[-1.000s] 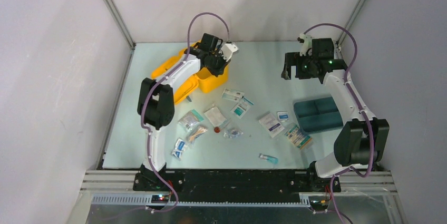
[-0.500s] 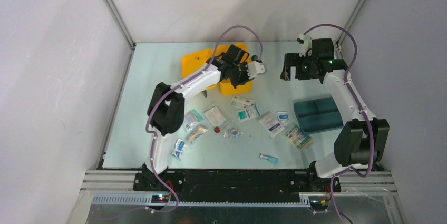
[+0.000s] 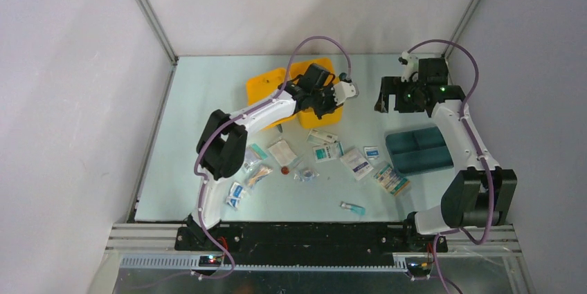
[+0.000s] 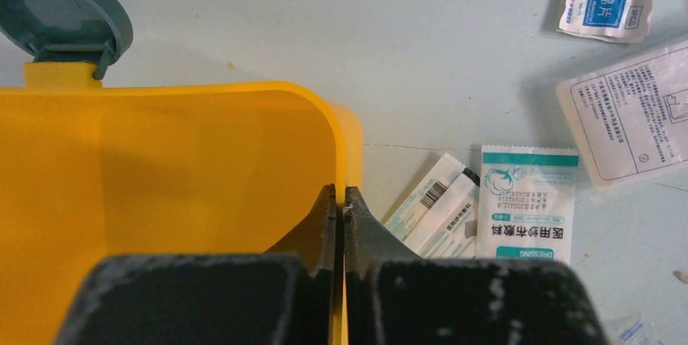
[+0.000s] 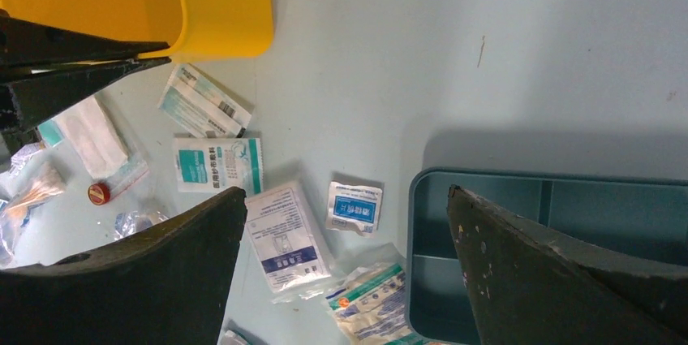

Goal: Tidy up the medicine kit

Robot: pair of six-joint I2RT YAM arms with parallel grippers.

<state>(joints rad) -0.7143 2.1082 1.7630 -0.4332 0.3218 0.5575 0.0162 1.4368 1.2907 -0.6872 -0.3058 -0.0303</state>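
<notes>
The yellow medicine kit [image 3: 266,88] lies open at the back middle of the table, with its grey latch [image 4: 61,16] showing in the left wrist view. My left gripper [image 3: 325,104] is shut on the kit's near right wall [image 4: 345,150], one finger inside and one outside the rim. My right gripper [image 3: 394,95] is open and empty, held above the table right of the kit, behind the dark teal tray [image 3: 417,149]. The kit [image 5: 219,4] also shows in the right wrist view.
Several white-and-teal sachets [image 3: 325,150] and clear packets lie scattered in front of the kit, with a small red cap [image 3: 284,169] and a vial [image 3: 352,207]. Two sachets [image 4: 519,207] lie right beside the kit's corner. Grey walls close the back and sides.
My left gripper has dragged the kit to the right, from the back left toward the middle, turning it as it went. My right gripper has shifted slightly right.
</notes>
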